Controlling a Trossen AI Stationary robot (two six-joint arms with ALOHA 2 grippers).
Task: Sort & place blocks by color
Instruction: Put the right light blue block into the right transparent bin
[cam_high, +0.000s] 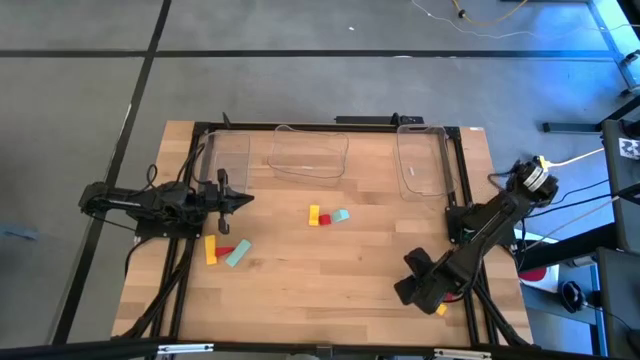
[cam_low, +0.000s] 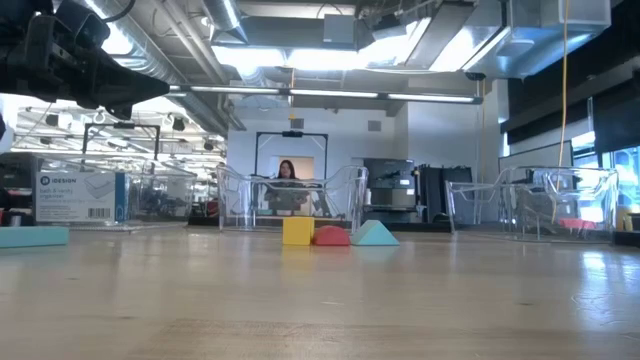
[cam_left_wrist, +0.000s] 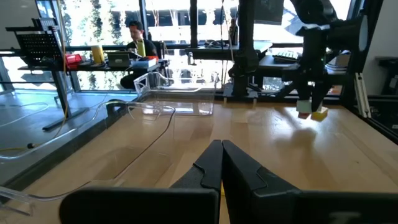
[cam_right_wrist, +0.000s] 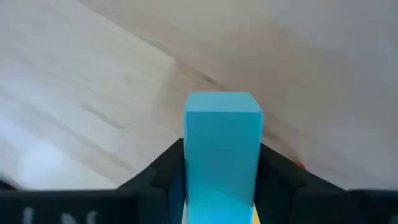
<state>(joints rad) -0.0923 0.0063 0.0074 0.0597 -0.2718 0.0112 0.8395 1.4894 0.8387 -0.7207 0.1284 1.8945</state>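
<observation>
My overhead camera looking straight down on the tabletop (cam_high: 330, 260), low camera level across it, wrist cameras close, all sharing its wood

1. Wooden table (cam_high: 330, 280), black frame rails along its sides.
2. Upper edge: three clear bins (cam_high: 308, 152).
3. Centre: yellow, red, teal blocks (cam_high: 327, 216) touching.
4. Lower left: second such cluster (cam_high: 226, 250).

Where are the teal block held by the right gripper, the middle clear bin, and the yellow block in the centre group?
teal block (cam_right_wrist: 224, 155): right wrist view, its front face between the fingers.
middle clear bin (cam_high: 308, 172): high view, its near rim.
yellow block (cam_low: 297, 231): low view, its facing side.
</observation>
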